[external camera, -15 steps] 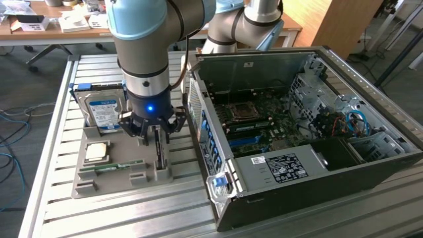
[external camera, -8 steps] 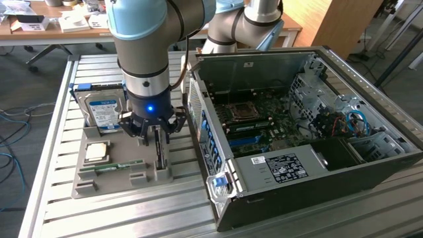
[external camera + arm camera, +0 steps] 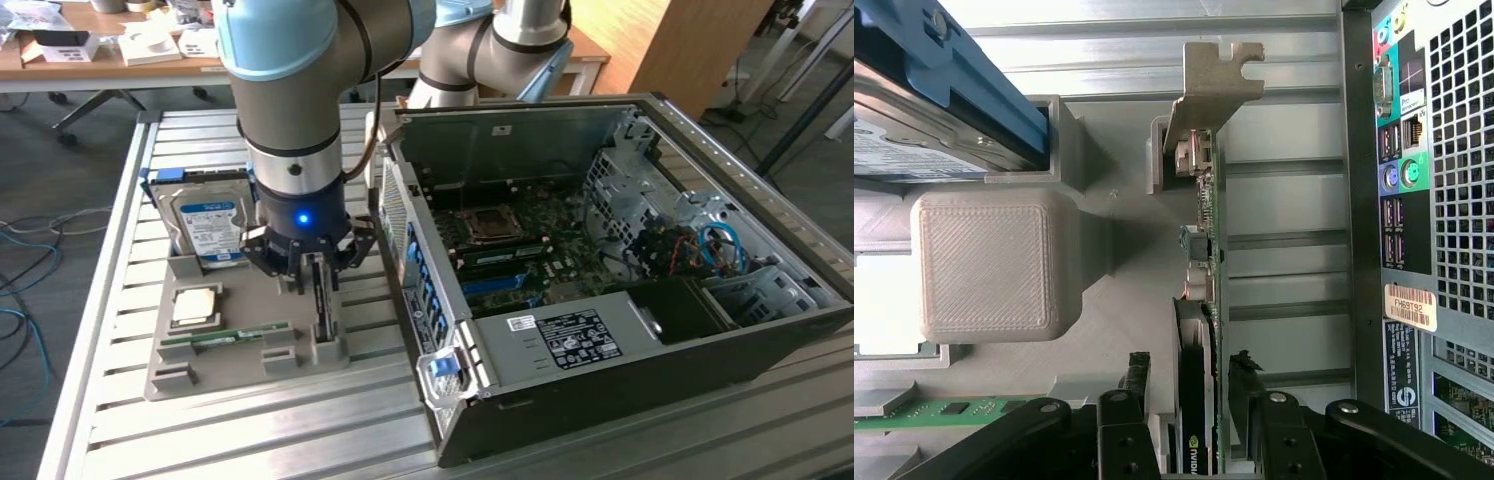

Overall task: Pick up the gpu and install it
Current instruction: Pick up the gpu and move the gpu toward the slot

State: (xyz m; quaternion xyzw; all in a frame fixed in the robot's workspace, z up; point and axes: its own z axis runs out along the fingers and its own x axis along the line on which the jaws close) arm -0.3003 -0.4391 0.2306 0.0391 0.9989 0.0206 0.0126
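The gpu (image 3: 322, 318) stands on its long edge in a slot of the grey holder (image 3: 180, 372), near the holder's side that faces the computer case. My gripper (image 3: 316, 272) hangs straight above it, pointing down. In the wrist view the gpu (image 3: 1206, 230) shows edge-on, with its grey metal bracket (image 3: 1219, 85) at the far end. My gripper (image 3: 1191, 385) straddles the card's black fan end, one finger (image 3: 1139, 395) on each side. A narrow gap remains on at least one side, so the jaws stand open around the card.
The open computer case (image 3: 601, 250) lies on the exterior view's right, its motherboard exposed and its rear panel (image 3: 1414, 200) close beside the gpu. The holder also carries a silver hard drive (image 3: 211, 225), a processor (image 3: 198, 305) and a green memory stick (image 3: 227, 335). The slatted metal table (image 3: 267, 430) is underneath.
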